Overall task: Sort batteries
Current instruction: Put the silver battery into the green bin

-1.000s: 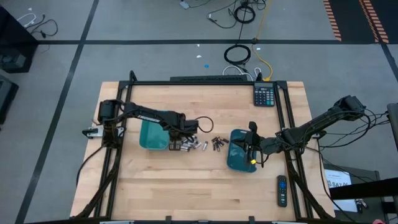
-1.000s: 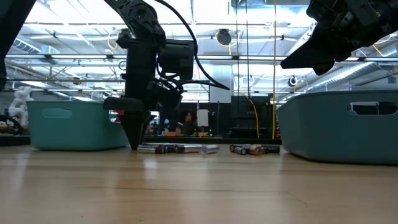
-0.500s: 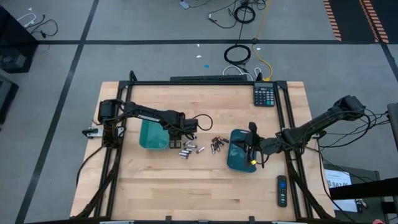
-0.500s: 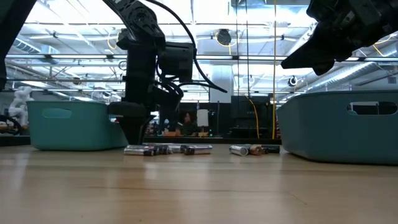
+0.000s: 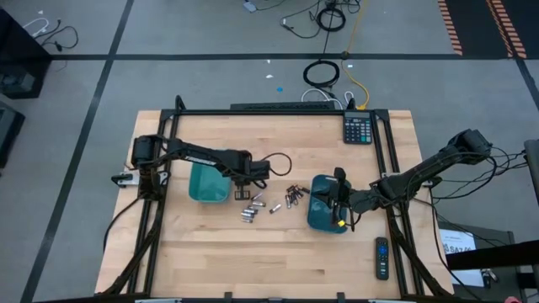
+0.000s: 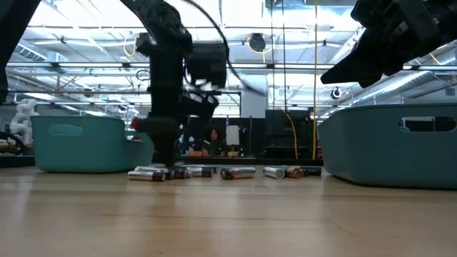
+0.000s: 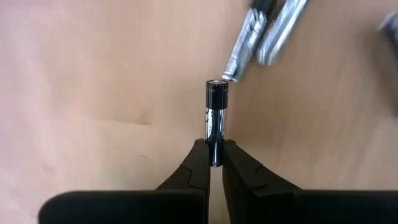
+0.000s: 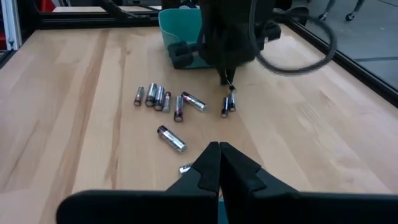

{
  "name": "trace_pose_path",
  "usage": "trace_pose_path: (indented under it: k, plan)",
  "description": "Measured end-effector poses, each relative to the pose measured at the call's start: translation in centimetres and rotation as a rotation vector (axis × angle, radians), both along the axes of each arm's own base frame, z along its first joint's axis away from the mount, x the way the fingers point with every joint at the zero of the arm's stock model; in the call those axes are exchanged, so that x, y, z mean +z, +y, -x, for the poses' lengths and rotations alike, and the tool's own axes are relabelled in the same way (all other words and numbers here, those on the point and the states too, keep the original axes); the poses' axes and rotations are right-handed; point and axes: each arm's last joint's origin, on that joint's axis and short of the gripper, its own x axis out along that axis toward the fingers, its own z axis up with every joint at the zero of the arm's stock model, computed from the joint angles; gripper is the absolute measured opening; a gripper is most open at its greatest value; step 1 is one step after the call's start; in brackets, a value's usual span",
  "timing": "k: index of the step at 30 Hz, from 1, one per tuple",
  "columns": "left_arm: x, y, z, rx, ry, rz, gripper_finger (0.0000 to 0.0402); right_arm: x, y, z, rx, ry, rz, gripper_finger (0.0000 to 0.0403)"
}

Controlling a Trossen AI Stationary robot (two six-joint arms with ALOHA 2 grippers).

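Left claw point(image 7: 215, 163) is clamped on a thin dark battery point(image 7: 216, 115), just off the left teal tray point(image 5: 206, 183); loose batteries point(image 5: 253, 208) lie scattered on the wooden surface point(image 5: 253, 261) nearby. Right claw point(image 8: 219, 154), fingers together, hangs over the right teal tray point(image 5: 322, 208).

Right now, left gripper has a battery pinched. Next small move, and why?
Probably lift it straight up. The left gripper is shut on a thin dark battery, whose tip sits close to the loose silvery batteries on the table.
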Motion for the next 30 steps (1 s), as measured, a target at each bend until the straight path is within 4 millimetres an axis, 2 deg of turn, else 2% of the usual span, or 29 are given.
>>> trace_pose_path:
  k: [6,10,13,18,21,26,30]
  plan:
    - [6.3,-0.9,0.9,0.042,-0.066,-0.008,0.0023,0.0,0.0,0.0,0.001,-0.001,0.003,0.0000]
    - [9.2,-1.6,3.4,0.112,0.048,0.060,0.0023,0.0,0.0,0.0,0.001,-0.003,0.002,0.0000]
    - [9.7,-2.1,5.2,0.171,0.178,0.080,0.0023,0.1,0.0,0.0,0.001,-0.006,0.000,0.0000]
    - [10.1,-3.2,6.0,0.173,0.228,0.103,0.0027,0.1,0.0,0.0,0.004,-0.008,0.005,0.0000]
    - [9.8,-3.4,6.2,0.191,0.238,0.100,0.0060,0.1,0.0,-0.1,0.003,-0.011,0.004,0.0000]
    - [8.5,-3.2,7.4,0.218,0.335,0.007,0.0139,0.1,0.0,-0.1,0.004,-0.011,0.004,0.0000]
    - [8.7,-3.5,7.4,0.218,0.324,0.000,0.0198,0.1,0.0,-0.1,0.005,-0.010,0.005,0.0000]
